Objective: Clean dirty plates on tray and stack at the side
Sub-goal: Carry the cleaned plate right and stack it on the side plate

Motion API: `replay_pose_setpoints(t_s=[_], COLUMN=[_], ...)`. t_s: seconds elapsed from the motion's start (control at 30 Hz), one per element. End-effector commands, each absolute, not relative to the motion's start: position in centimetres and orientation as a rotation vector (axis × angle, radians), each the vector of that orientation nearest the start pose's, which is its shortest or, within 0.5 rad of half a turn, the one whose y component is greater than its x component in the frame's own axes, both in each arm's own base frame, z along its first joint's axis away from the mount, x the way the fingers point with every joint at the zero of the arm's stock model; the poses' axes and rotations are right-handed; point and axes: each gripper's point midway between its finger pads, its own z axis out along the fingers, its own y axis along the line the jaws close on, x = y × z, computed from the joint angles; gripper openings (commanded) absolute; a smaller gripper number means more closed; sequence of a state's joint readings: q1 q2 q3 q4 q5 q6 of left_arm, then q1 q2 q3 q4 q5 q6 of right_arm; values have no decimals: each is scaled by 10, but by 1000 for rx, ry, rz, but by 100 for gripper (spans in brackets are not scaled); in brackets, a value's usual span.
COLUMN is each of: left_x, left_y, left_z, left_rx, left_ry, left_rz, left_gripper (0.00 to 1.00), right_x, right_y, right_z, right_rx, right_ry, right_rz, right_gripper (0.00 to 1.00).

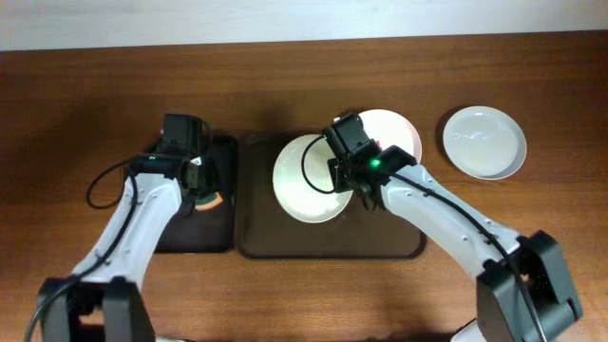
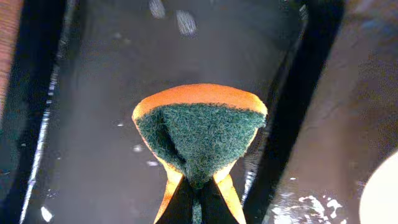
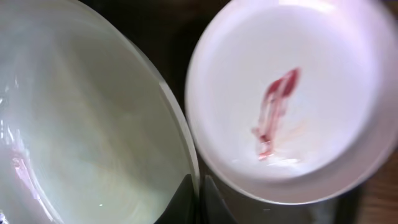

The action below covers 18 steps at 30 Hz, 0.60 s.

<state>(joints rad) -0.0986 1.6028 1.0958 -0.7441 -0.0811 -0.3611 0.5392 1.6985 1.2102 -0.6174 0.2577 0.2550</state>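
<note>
Wooden tabletop [image 1: 76,95] carries the large dark brown rectangular tray [image 1: 261,223]. Over it, our right pincer [image 3: 198,199] clamps the rim of the pale round plate [image 3: 81,124]; left pincer [image 2: 198,202] pinches the orange-green sponge [image 2: 199,134]. We judge wiping comes next: bring sponge to plate.

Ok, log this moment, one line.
left pincer: shut on sponge, over black tray | right pincer: shut on pale plate rim | smeared plate: on brown tray | third plate: on table

The end effector [image 3: 198,190] pinches the rim of a pale plate [image 3: 81,124] that fills the left side. Just beside it on the right, a white plate [image 3: 292,56] bears a red smear [image 3: 277,112] at its centre, over the dark tray [image 3: 168,31].
</note>
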Motion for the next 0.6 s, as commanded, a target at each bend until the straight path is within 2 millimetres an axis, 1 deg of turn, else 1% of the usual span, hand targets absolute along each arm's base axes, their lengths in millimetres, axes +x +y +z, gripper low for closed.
replay_pose_setpoints(t_s=[0.0, 0.07, 0.1, 0.13, 0.17, 0.33, 0.4, 0.47, 0.57], left_x=[342, 341, 341, 342, 341, 337, 336, 337, 337], left_y=[-20, -20, -20, -19, -14, 4, 5, 5, 5], left_z=[44, 31, 25, 21, 19, 19, 19, 19, 19], left_rx=[-360, -362, -363, -363, -366, -375, -375, -375, -375], left_ry=[2890, 2921, 2933, 2937, 2939, 2933, 2933, 2929, 2929], left_rz=[38, 49, 54, 61, 104, 264, 270, 274, 274], left_gripper=[0, 0, 0, 0, 0, 0, 0, 0, 0], right_x=[383, 385, 384, 384, 383, 379, 378, 378, 379], right_y=[149, 140, 135, 133, 131, 140, 140, 136, 125], right_z=[149, 164, 176, 184, 190, 192, 192, 192, 199], right_rx=[-346, -351, -358, -369, -359, -383, -384, -380, -342], right_ry=[2433, 2382, 2343, 2313, 2289, 2272, 2274, 2271, 2241], right_rz=[-262, -338, -391, -430, -467, -473, -475, -503, -592], right_gripper=[4, 4, 4, 4, 4, 4, 4, 4, 4])
